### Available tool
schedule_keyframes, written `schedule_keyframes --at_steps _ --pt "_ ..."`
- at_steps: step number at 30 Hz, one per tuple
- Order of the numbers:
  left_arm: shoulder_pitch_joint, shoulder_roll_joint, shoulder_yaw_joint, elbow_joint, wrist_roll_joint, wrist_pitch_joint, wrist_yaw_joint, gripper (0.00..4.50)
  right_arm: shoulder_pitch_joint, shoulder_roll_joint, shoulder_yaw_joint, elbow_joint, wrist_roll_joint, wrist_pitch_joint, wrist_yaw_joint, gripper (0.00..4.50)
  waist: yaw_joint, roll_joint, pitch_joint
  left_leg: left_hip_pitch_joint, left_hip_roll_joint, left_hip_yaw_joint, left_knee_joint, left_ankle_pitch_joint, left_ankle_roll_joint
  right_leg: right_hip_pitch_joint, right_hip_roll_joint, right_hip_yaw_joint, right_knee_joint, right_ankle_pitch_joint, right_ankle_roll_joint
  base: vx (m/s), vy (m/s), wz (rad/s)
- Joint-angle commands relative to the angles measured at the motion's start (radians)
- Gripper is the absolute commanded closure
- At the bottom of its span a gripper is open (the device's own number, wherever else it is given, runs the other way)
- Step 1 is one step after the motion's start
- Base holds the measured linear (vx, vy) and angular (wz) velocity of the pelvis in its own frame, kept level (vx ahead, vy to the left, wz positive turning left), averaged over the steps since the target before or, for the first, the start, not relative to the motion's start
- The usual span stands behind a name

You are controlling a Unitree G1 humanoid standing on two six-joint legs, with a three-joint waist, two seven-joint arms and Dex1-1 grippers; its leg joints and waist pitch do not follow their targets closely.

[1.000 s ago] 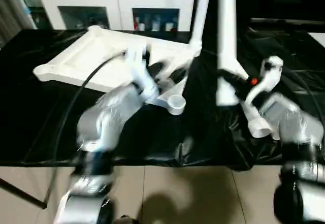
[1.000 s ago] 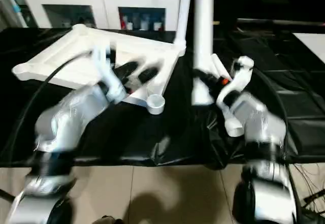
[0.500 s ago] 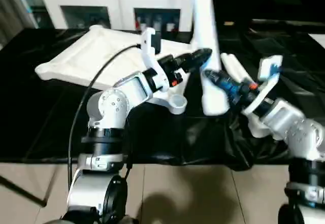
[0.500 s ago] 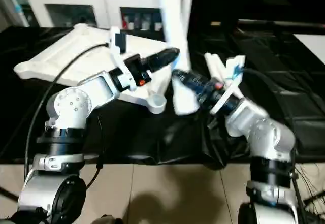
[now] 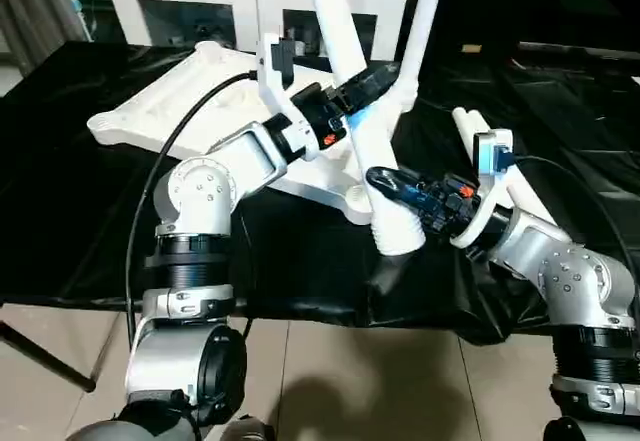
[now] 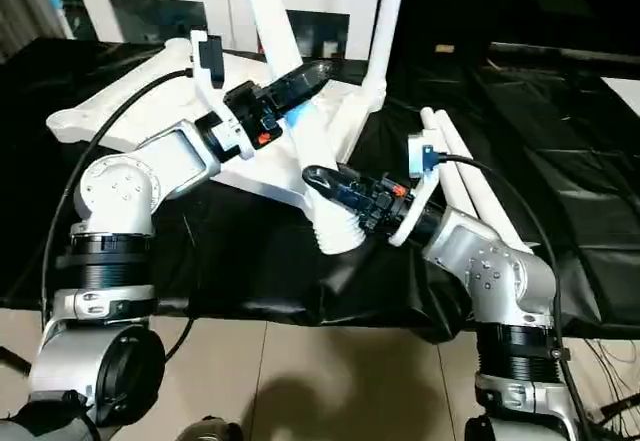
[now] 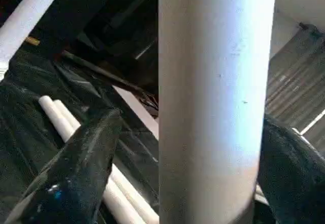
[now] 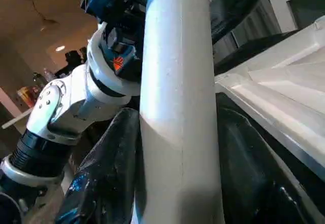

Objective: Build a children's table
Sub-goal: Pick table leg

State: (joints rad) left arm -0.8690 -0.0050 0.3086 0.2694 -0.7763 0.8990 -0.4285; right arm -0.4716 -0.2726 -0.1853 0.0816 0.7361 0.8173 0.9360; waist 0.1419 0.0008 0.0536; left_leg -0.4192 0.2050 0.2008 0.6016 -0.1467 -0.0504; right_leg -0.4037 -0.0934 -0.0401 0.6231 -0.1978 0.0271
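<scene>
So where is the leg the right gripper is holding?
The leg leans tilted at centre, its thick end just in front of the tabletop's near corner socket, between the right gripper and left gripper.

no readable text, label, brand, number or sign anywhere (bottles behind the cabinet glass too small to make out).

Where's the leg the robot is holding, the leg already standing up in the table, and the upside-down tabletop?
held leg (image 5: 355, 91): left eye view, middle of the tilted tube.
standing leg (image 5: 425, 21): left eye view, its upright shaft.
tabletop (image 5: 150, 111): left eye view, bare ribbed underside near the left rim.
</scene>
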Motion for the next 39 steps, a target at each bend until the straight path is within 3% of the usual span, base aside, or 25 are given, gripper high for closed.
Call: schedule_keyframes --at_steps 1,12,20,23,24,26,31,33,35,36,39 --pt "-0.02 0.009 0.003 0.0 -0.025 0.027 0.004 0.64 -0.012 -0.012 0.004 -0.024 0.004 -0.012 0.002 2.67 -0.001 -0.015 -0.078 0.039 0.016 -0.011 -0.063 -0.122 0.015 0.045 -0.039 0.022 -0.063 -0.046 -0.214 0.0 0.0 0.0" --pt "-0.014 0.043 -0.002 -0.029 -0.048 0.07 -0.037 1.64 -0.014 -0.01 0.033 -0.006 -0.01 -0.027 0.012 2.67 0.0 -0.018 -0.078 0.038 0.016 -0.011 -0.063 -0.117 0.015 0.046 -0.039 0.021 -0.061 -0.045 -0.215 0.0 0.0 0.0" --pt "-0.025 0.074 0.001 -0.015 -0.059 0.094 -0.055 2.26 -0.021 -0.018 0.038 0.001 -0.01 -0.035 0.016 2.67 0.0 -0.009 -0.08 0.04 0.015 -0.012 -0.062 -0.117 0.008 0.046 -0.038 0.021 -0.059 -0.032 -0.212 0.0 0.0 0.0" --pt "-0.028 0.079 0.007 -0.01 -0.061 0.088 -0.05 2.39 -0.017 -0.025 0.042 0.001 -0.012 -0.042 0.021 2.67 0.0 -0.013 -0.08 0.04 0.015 -0.011 -0.062 -0.115 0.008 0.047 -0.037 0.021 -0.058 -0.022 -0.215 0.0 0.0 0.0" --pt "-0.027 0.083 0.007 -0.01 -0.059 0.083 -0.043 2.48 -0.018 -0.029 0.043 0.003 -0.009 -0.044 0.021 2.67 -0.001 -0.023 -0.08 0.038 0.015 -0.01 -0.062 -0.114 0.011 0.048 -0.037 0.021 -0.059 -0.022 -0.216 0.0 0.0 0.0" --pt "-0.025 0.083 0.01 -0.013 -0.058 0.08 -0.032 2.57 -0.02 -0.03 0.049 0.005 -0.008 -0.044 0.028 2.67 0.002 -0.014 -0.08 0.038 0.015 -0.012 -0.061 -0.112 0.012 0.048 -0.039 0.021 -0.056 -0.026 -0.217 0.0 0.0 0.0" --pt "-0.012 0.088 -0.002 -0.04 -0.065 0.09 -0.033 2.68 -0.018 -0.023 0.064 0.009 -0.023 -0.051 0.026 2.67 0.001 -0.015 -0.08 0.038 0.014 -0.012 -0.061 -0.12 0.01 0.048 -0.038 0.021 -0.058 -0.033 -0.216 0.0 0.0 0.0" --pt "-0.011 0.092 -0.016 -0.052 -0.047 0.078 -0.03 2.68 -0.021 -0.019 0.066 0.014 -0.015 -0.027 0.016 1.97 0.001 -0.015 -0.08 0.038 0.015 -0.012 -0.061 -0.118 0.009 0.048 -0.038 0.021 -0.057 -0.028 -0.217 0.0 0.0 0.0" --pt "-0.01 0.099 -0.037 -0.06 -0.027 0.067 -0.036 2.68 -0.022 -0.02 0.07 0.015 -0.019 -0.022 0.009 1.91 0.001 -0.014 -0.081 0.039 0.015 -0.013 -0.061 -0.119 0.008 0.048 -0.038 0.02 -0.057 -0.031 -0.215 0.0 0.0 0.0" --pt "-0.003 0.117 -0.088 -0.076 0.021 0.04 -0.057 2.68 -0.028 -0.024 0.088 0.016 -0.058 -0.038 -0.023 1.78 0.002 -0.014 -0.081 0.039 0.016 -0.014 -0.062 -0.117 0.006 0.047 -0.039 0.02 -0.058 -0.036 -0.211 0.0 0.0 0.0" --pt "0.001 0.129 -0.141 -0.094 0.064 0.012 -0.076 2.69 -0.051 -0.035 0.125 0.035 -0.132 -0.052 -0.091 1.55 -0.001 -0.013 -0.08 0.039 0.016 -0.014 -0.064 -0.109 -0.011 0.047 -0.038 0.021 -0.058 -0.038 -0.199 0.0 0.0 0.0"
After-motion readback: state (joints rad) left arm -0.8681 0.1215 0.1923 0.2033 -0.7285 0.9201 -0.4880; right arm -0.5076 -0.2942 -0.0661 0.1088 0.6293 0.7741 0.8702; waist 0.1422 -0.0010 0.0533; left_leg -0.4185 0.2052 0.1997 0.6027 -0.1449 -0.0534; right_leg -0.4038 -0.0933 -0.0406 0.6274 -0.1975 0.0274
